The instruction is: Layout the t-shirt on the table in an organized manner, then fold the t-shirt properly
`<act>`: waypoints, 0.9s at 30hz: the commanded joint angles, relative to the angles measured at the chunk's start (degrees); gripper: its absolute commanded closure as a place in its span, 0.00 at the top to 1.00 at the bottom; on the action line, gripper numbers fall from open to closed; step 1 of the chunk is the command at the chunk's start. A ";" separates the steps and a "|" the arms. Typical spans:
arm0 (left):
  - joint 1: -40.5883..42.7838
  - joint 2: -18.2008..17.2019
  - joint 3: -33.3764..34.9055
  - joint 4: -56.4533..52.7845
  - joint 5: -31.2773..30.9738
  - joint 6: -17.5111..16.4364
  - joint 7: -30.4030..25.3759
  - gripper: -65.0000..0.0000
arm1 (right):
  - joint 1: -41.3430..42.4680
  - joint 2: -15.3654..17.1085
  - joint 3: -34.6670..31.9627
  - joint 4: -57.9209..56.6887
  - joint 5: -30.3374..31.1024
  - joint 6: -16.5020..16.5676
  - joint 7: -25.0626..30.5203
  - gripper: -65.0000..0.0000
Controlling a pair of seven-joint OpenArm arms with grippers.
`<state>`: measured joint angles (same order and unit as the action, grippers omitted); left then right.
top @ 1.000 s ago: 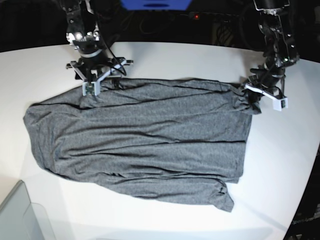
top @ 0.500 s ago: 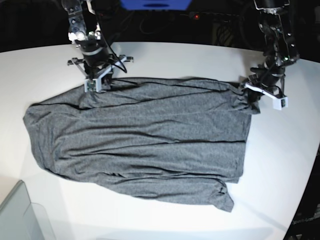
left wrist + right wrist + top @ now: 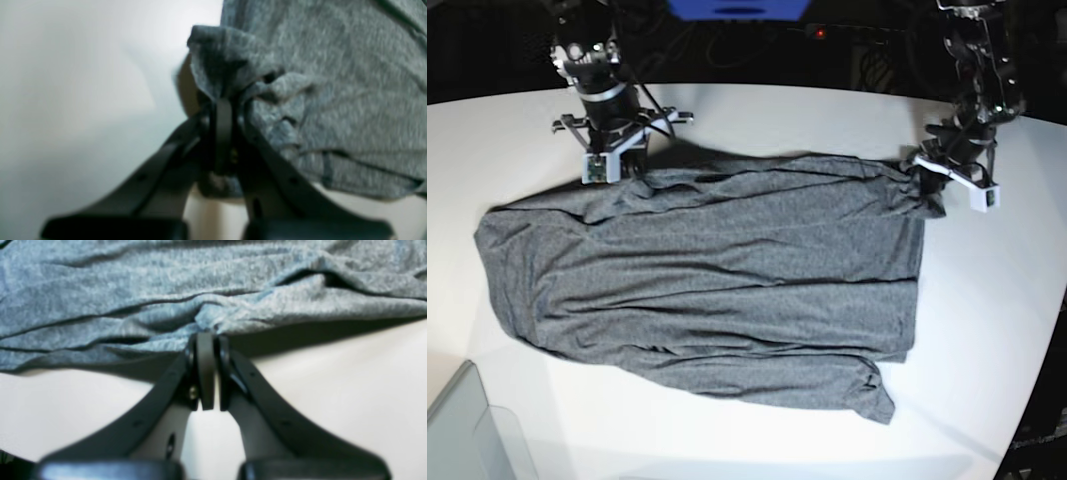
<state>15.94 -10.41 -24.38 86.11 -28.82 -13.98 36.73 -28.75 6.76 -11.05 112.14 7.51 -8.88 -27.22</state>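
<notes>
The t-shirt (image 3: pixel 707 290) lies spread but wrinkly on the table (image 3: pixel 987 330), not folded yet, with the left gripper (image 3: pixel 932 180) and the right gripper (image 3: pixel 617 172) each pinching its far edge, so folding is left to do

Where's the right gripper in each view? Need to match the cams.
Base: right gripper at upper left, shut on the far edge of the t-shirt.
Right wrist: right gripper centre frame, pinching a fold of the hem.
Left wrist: not in it; only the left gripper shows.
Shared landmark: the grey t-shirt on the white table.
</notes>
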 commanded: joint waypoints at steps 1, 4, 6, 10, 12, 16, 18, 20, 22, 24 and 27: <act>0.45 -0.35 -0.10 1.24 0.73 0.31 1.73 0.00 | -0.57 0.05 0.02 1.14 -0.17 -0.13 1.24 0.00; 1.24 -0.35 -0.10 2.11 0.73 0.31 1.73 0.00 | -1.44 0.05 0.10 1.14 -0.17 -0.13 1.24 0.00; 1.42 -0.35 -0.10 1.94 0.73 0.31 1.64 0.00 | -2.41 0.05 0.10 1.14 -0.08 -0.13 1.24 0.00; 2.03 -0.35 -0.10 1.85 0.73 0.31 1.47 0.00 | -3.55 0.05 0.10 0.70 -0.08 -0.04 3.00 0.00; 2.12 -0.35 -0.10 1.85 0.73 0.22 1.47 0.00 | -4.26 0.05 0.10 0.61 -0.08 -0.04 3.97 0.00; 2.74 -0.79 -0.10 2.29 0.73 0.22 1.47 0.00 | -6.46 0.14 0.98 0.61 -0.08 0.05 5.29 0.00; 2.74 -0.88 -1.42 2.29 0.73 0.22 1.47 0.00 | -7.25 0.14 0.89 0.52 -0.08 0.05 6.17 0.00; 2.74 -0.71 -3.53 2.29 0.73 0.22 1.73 0.00 | -8.04 0.14 0.89 0.52 -0.08 0.14 6.34 0.00; 2.65 -0.79 -4.76 2.11 0.73 0.13 1.73 0.00 | -8.39 0.14 0.81 0.52 -0.08 0.14 6.43 0.00; 2.47 -0.97 -5.20 2.11 0.91 0.13 1.82 0.00 | -9.18 0.14 0.02 0.08 -0.08 0.14 6.52 0.00; 2.30 -2.55 -5.29 1.76 0.73 0.13 1.47 0.00 | -9.44 0.14 -2.71 -0.44 -0.08 0.14 6.52 0.00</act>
<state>18.35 -11.94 -29.21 87.31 -28.25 -14.02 38.61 -37.91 6.81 -13.87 110.74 7.40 -8.86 -22.06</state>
